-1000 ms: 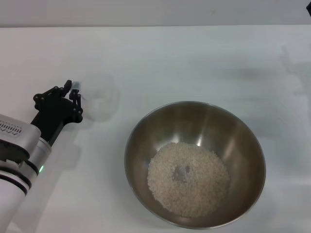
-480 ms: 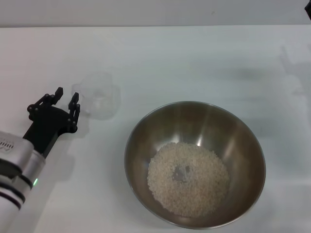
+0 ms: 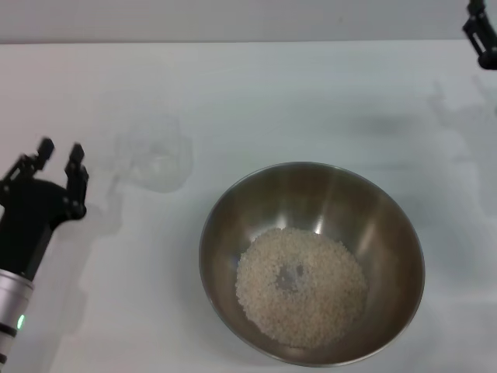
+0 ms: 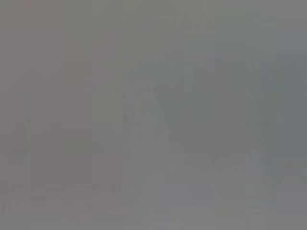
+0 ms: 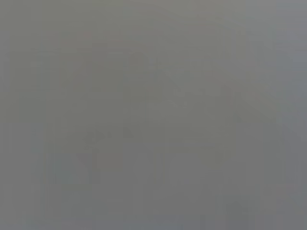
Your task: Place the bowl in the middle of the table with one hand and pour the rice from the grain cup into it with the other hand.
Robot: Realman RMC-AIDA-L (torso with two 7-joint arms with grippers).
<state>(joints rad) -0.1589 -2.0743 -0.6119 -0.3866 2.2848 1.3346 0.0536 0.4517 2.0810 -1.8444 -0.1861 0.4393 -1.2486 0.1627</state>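
The steel bowl (image 3: 312, 260) stands on the white table (image 3: 272, 93), a little right of centre and near me. A heap of pale rice (image 3: 300, 285) lies in its bottom. The translucent grain cup (image 3: 158, 159) stands upright and empty on the table to the bowl's left, its handle toward my left arm. My left gripper (image 3: 59, 156) is open and empty, clear of the cup on its left. Part of my right gripper (image 3: 481, 33) shows at the far right corner. Both wrist views show only plain grey.
The table's far edge (image 3: 248, 41) runs along the top of the head view. Shadows of the right arm fall on the table at the right.
My left gripper has let go of the cup's handle and drawn back to the left and toward me. The cup stays where it was. The right gripper has come into view at the far right.
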